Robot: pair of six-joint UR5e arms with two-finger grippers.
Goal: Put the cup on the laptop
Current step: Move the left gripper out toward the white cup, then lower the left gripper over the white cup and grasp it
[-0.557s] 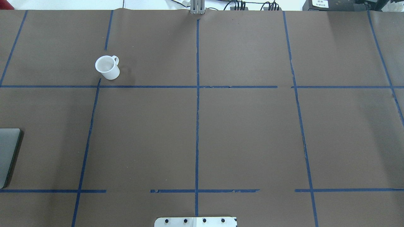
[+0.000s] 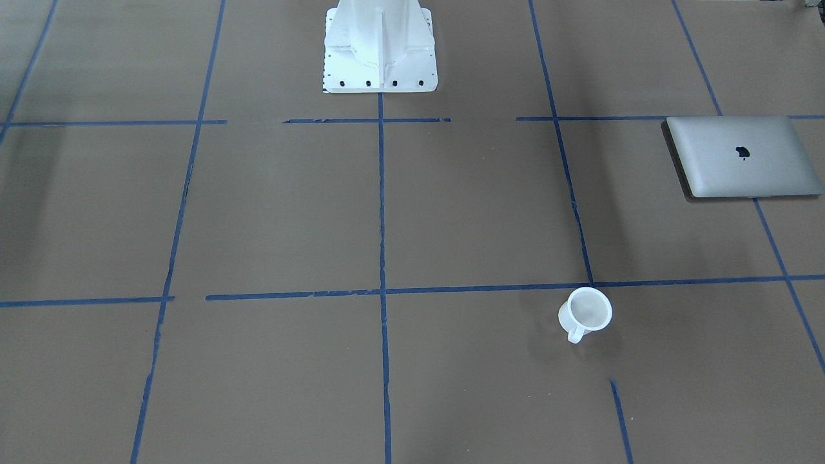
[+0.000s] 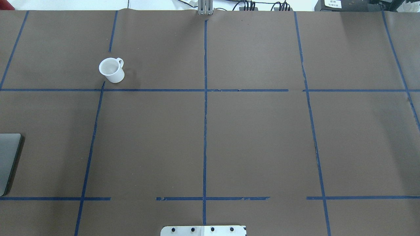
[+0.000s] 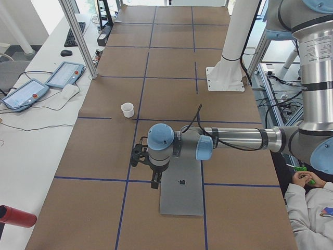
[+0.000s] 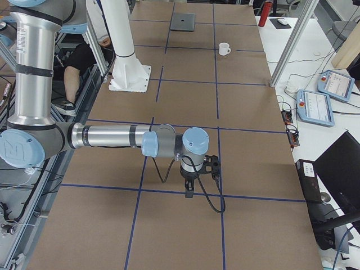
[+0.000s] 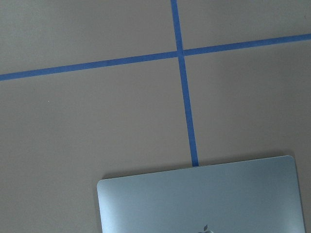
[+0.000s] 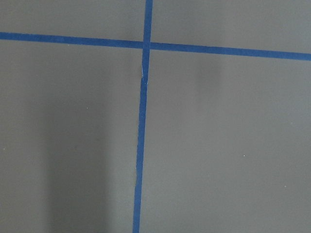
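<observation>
- Brown paper covers the desk (image 3: 256, 141), ruled into squares by blue tape (image 3: 205, 131).
- Nothing rests on the laptop (image 2: 741, 156) yet. It lies closed and flat, lid up, so it gives a broad, level landing place (the logo at its centre makes a handy aim).
- The cup (image 3: 112, 69) stands upright on the desk, well apart from the laptop and farther from my base. Its handle points away from the laptop.
- My left hand (image 4: 155, 179) hangs pointing down near the laptop's edge that faces away from my base. I judge it the one to fetch the cup, being closer. Whether its fingers are spread or pressed together I cannot tell.
- My right hand (image 5: 190, 190) hangs well apart from the laptop, towards the desk's other end, out of the way. Its state I cannot tell either.
</observation>
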